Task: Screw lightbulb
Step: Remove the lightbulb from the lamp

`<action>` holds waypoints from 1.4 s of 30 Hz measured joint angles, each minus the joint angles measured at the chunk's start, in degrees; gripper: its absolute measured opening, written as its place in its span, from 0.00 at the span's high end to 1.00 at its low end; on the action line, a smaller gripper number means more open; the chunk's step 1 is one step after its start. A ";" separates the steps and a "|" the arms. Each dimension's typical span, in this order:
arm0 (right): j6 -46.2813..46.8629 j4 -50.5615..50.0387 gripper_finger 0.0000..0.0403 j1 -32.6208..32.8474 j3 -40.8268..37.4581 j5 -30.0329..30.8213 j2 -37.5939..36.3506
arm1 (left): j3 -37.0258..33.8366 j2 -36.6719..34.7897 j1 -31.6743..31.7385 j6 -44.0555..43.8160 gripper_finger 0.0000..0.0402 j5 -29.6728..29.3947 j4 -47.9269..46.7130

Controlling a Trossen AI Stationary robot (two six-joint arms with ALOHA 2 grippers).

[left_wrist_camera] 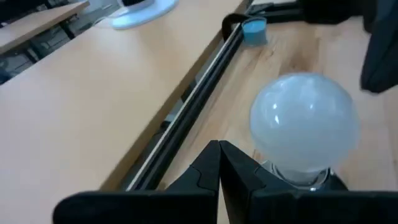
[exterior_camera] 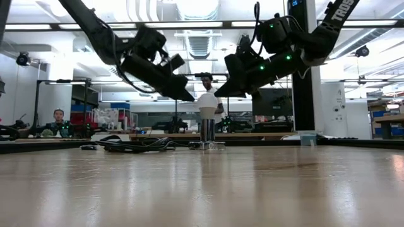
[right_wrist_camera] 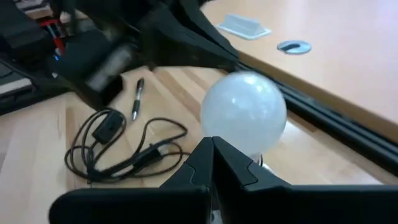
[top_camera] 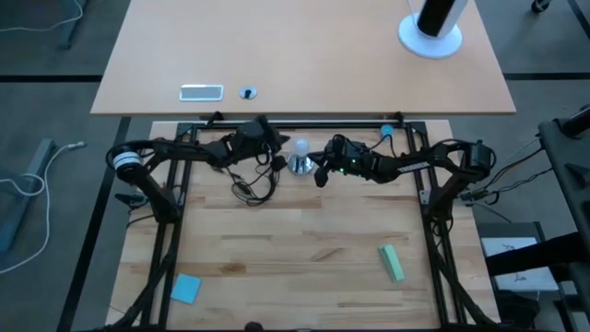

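Table [top_camera: 304,240]: both pincers closed, empty, flanking lightbulb [top_camera: 300,148].

Robotics lab: exposed ceiling ducts [exterior_camera: 201,39], workbenches [exterior_camera: 158,134], seated person [exterior_camera: 58,121] behind

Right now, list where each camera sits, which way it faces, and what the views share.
High: above the table, looking straight down; both arms, lightbulb in its socket.
Low: at tabletop height, looking level; both arms slant down over the lightbulb.
Left wrist: on the left arm; shut left gripper beside the lightbulb.
Right wrist: on the right arm; shut right gripper before the lightbulb, cord beyond.
All four share the lightbulb.
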 joint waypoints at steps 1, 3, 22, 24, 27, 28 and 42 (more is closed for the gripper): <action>-0.27 -0.08 1.00 -0.14 0.21 0.02 0.19 | 0.00 0.66 0.18 -0.42 1.00 0.56 0.76; -0.64 -0.23 1.00 -0.33 0.54 0.02 0.32 | 0.22 1.80 0.43 -1.52 1.00 1.55 1.47; -1.73 -3.28 1.00 -1.27 0.70 5.60 0.39 | 1.35 3.06 -1.67 -3.51 1.00 8.49 -4.84; -1.83 -4.02 1.00 -1.27 0.58 6.21 0.45 | 0.98 3.07 -2.28 -4.17 1.00 9.12 -5.55; -2.32 -3.71 1.00 -1.30 0.55 6.73 0.28 | 0.56 3.07 -2.57 -4.44 1.00 8.48 -6.13; -2.33 -3.79 1.00 -1.28 0.55 6.71 0.15 | 0.45 3.07 -2.57 -4.71 1.00 8.09 -6.41; -1.97 -4.51 1.00 0.08 0.53 4.48 -1.83 | 0.87 2.97 -1.55 -0.47 1.00 -1.17 -1.80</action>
